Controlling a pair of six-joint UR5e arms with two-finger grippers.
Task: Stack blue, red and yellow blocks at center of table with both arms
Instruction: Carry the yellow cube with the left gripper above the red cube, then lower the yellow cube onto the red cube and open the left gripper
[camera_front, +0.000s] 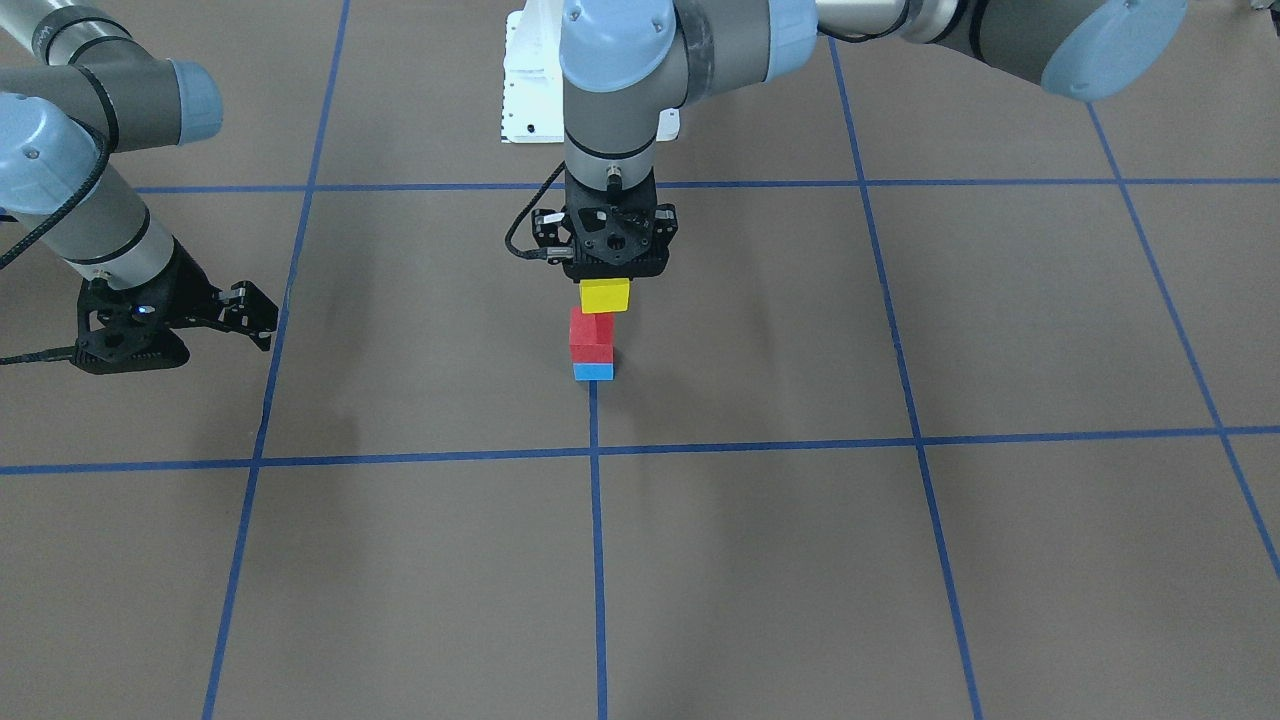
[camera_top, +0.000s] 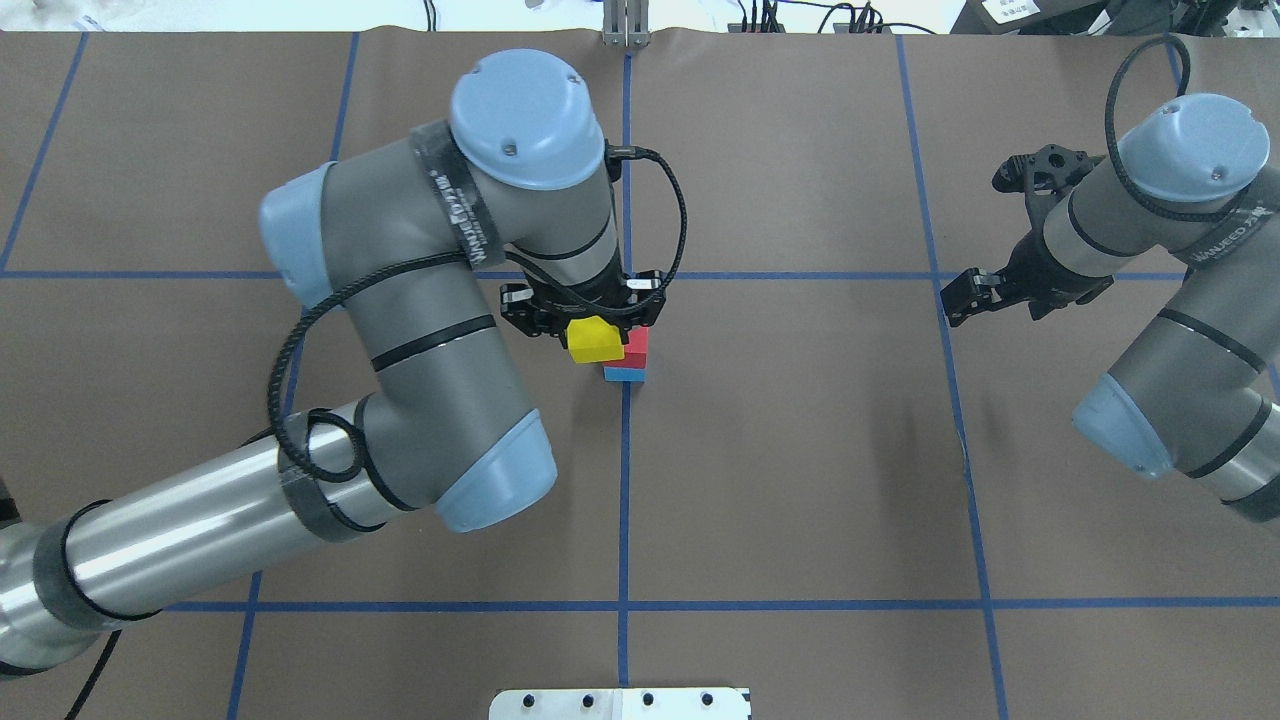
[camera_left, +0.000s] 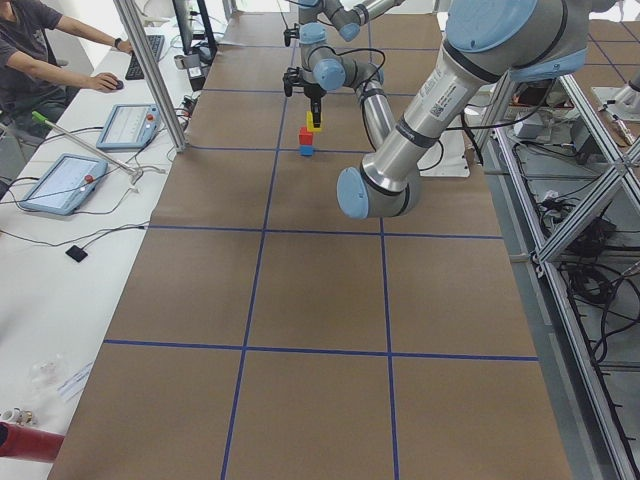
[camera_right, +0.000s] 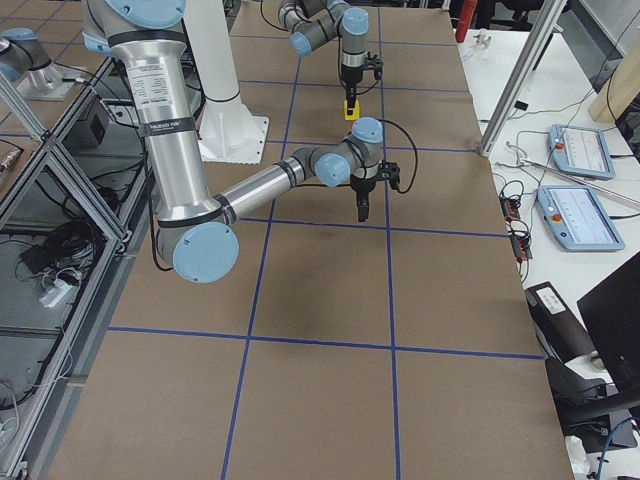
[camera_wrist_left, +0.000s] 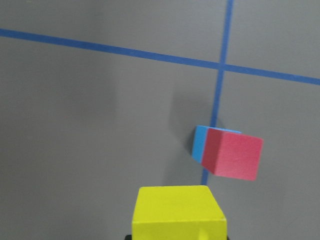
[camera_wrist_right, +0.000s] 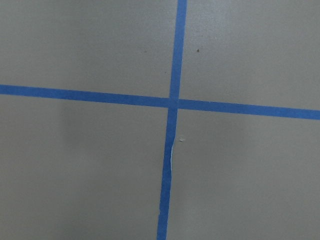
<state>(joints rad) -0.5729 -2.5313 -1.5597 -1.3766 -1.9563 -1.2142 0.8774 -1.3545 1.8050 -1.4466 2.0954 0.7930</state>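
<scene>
The fingers of the left gripper (camera_front: 606, 282) are closed on the two sides of a small yellow cube block (camera_front: 605, 297) and point straight down. I think this hold is chosen so that the flat bottom of the block comes level onto the stack. The block hangs under the fingers, and its lower part stays free of them.

Just below it stands a red cube block (camera_front: 590, 335) on a blue cube block (camera_front: 593, 372). The red one is a little turned and shifted on the blue one. The stack stands on a blue tape line of the brown paper-covered worktop (camera_front: 800, 330), near the centre, where the task wants it. The yellow block is close above the red top. In the left wrist view the red block lies ahead and to one side, so the two seem not yet in line. I cannot tell if they touch.

Further out, the right gripper (camera_front: 258, 318) hangs well apart from the stack over bare worktop. Its fingers stand apart and hold nothing. I judge it waits there to leave room for the left arm.
</scene>
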